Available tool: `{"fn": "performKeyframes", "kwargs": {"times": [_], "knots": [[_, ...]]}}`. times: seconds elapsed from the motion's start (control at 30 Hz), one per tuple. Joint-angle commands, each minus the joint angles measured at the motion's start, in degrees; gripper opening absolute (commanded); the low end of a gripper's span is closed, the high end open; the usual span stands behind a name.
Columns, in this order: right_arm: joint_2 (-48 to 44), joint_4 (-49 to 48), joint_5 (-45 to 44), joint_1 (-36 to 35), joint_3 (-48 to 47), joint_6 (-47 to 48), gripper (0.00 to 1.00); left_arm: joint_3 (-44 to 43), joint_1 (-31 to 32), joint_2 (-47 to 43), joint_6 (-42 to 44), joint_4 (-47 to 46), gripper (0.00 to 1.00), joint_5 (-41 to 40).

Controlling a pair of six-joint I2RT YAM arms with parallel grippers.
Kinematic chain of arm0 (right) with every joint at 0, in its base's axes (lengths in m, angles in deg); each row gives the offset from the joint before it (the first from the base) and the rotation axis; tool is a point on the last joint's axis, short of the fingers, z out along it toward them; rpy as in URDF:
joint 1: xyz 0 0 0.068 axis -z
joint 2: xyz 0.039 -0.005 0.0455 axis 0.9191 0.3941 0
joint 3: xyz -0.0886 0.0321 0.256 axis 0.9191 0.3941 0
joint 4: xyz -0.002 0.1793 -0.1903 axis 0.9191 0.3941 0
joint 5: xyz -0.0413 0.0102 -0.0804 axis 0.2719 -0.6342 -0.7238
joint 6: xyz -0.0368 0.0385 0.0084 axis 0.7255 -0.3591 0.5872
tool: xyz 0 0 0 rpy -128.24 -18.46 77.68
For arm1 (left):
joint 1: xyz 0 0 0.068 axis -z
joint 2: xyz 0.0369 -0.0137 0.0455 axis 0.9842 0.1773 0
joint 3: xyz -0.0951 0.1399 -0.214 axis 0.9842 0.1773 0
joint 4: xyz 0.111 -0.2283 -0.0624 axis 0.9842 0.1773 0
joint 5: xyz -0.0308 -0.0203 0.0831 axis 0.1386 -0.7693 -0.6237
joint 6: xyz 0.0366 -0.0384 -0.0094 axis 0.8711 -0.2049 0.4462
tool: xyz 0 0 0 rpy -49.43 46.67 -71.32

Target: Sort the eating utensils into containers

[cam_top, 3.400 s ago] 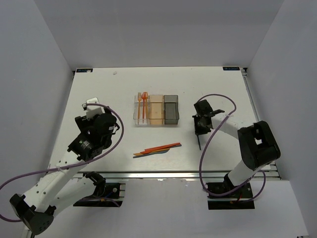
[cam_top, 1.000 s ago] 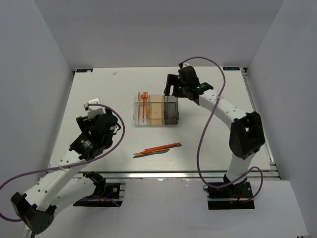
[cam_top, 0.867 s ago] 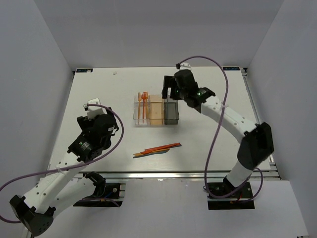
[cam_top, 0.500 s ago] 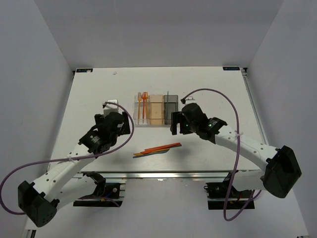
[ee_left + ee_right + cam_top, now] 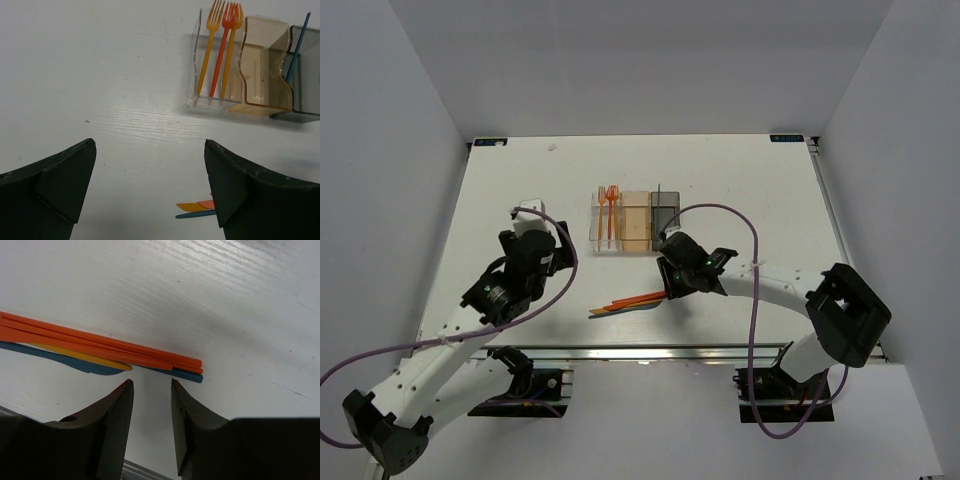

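Several orange utensils and a dark blue one (image 5: pixel 636 299) lie in a loose bundle on the table near the front edge. My right gripper (image 5: pixel 151 385) hovers just short of the bundle's right end (image 5: pixel 165 362), open with a narrow gap and nothing between its fingers. The containers stand in a row: a clear bin (image 5: pixel 604 240) holding three orange forks (image 5: pixel 220 55), a tan bin (image 5: pixel 635 225), and a dark grey bin (image 5: pixel 666 228) with a dark blue utensil (image 5: pixel 298 44) leaning in it. My left gripper (image 5: pixel 148 150) is wide open above bare table, left of the bins.
The table's near edge with its metal rail (image 5: pixel 650 350) runs just below the bundle. The right arm's purple cable (image 5: pixel 752 300) loops over the table's right half. White walls enclose the table on three sides.
My right arm swung down from the dark grey bin to the right end of the bundle, and its jaws narrowed. A dark blue utensil now leans in that bin. My left arm shifted toward the bins.
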Motion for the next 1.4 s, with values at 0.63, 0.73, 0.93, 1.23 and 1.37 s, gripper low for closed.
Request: {"fn": "performKeyframes", "kwargs": {"times": [0.63,0.73,0.93,1.23,1.37], "knots": [[11.0,-5.4,1.7,-0.7,-4.8,-3.9,0.33,0.3,-0.1,3.2,1.7,-1.0,0.98,4.8],[13.5,-5.5,1.4,-0.7,-7.2,-3.2,0.38,0.4,-0.1,2.7,1.7,-1.1,0.98,4.9],[14.5,-6.2,1.8,-0.7,-10.5,-2.8,0.51,0.5,-0.1,2.7,2.0,-1.3,0.98,5.4],[19.0,-6.1,2.2,-1.9,-16.5,-2.5,0.51,0.7,-0.1,2.2,2.1,-1.7,0.98,5.9],[21.7,-4.4,1.6,-3.3,-21.4,-2.2,0.51,0.7,-0.1,2.3,2.2,-1.9,0.98,6.6]]}}
